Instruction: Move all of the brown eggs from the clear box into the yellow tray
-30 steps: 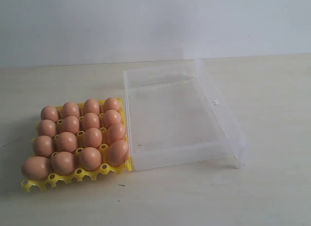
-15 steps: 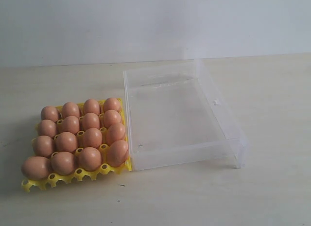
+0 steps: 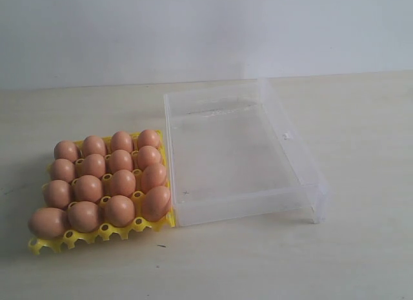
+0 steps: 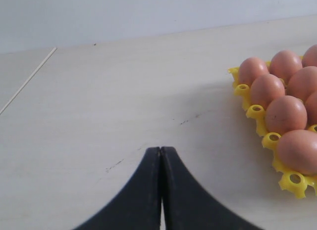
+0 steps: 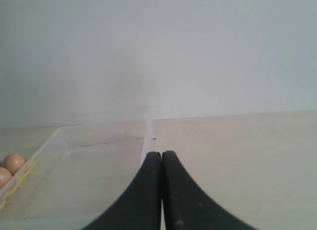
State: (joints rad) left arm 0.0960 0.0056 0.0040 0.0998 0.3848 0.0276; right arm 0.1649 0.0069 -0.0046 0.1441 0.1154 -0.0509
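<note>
Tabletop (image 3: pixel 258 261) | brown eggs (image 3: pixel 120 182) mostly upright, yellow tray (image 3: pixel 84 236) | left hand (image 4: pixel 160 150) closed | right hand (image 5: pixel 161 155) closed

Brown eggs (image 3: pixel 106 180); yellow tray (image 3: pixel 97 235); clear box (image 3: pixel 242 151).

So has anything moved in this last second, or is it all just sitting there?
Nothing has visibly changed in the exterior view. The brown eggs fill the yellow tray as before, and the clear box lies empty beside it in the same spot. No arm shows in that view. Right now the left gripper and the right gripper are both shut and hold nothing.
</note>
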